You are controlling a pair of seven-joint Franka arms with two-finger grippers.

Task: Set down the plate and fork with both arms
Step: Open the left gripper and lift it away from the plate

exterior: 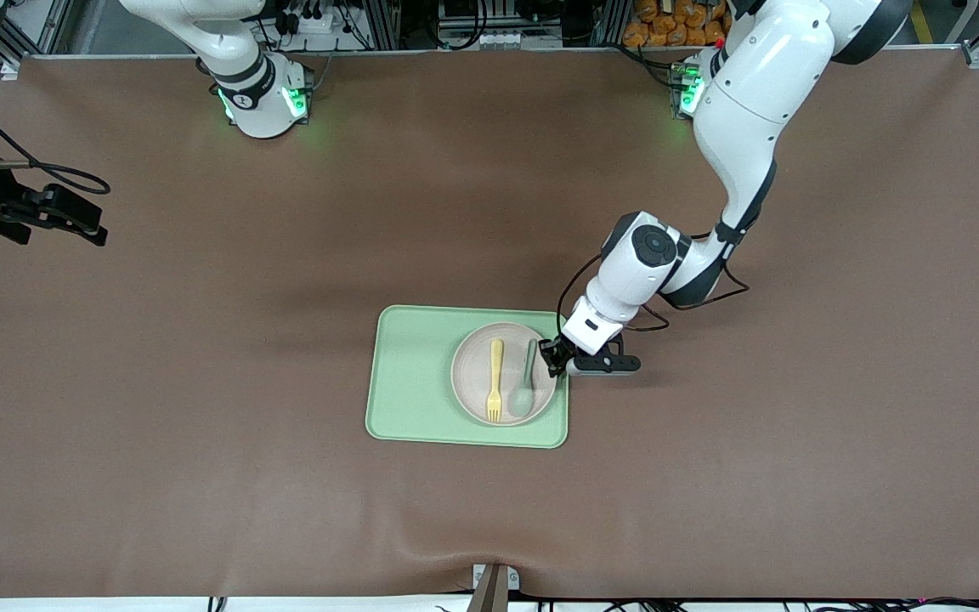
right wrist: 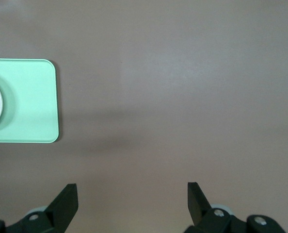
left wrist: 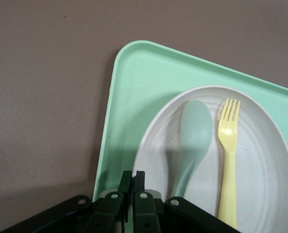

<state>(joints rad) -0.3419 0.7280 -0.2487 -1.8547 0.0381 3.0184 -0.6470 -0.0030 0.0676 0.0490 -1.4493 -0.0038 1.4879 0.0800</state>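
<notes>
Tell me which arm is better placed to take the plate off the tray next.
The left arm, probably. Its end effector, fingers shut, is at the rim of the plate, which sits on the tray with the fork and spoon. The right end effector waits, open, over bare table.

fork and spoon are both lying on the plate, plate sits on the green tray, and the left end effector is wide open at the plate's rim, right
Not quite. The left end effector is shut, not wide open: the left wrist view shows its fingers pressed together at the rim of the plate. The rest holds: the fork and spoon lie on the plate, which sits on the green tray.
</notes>
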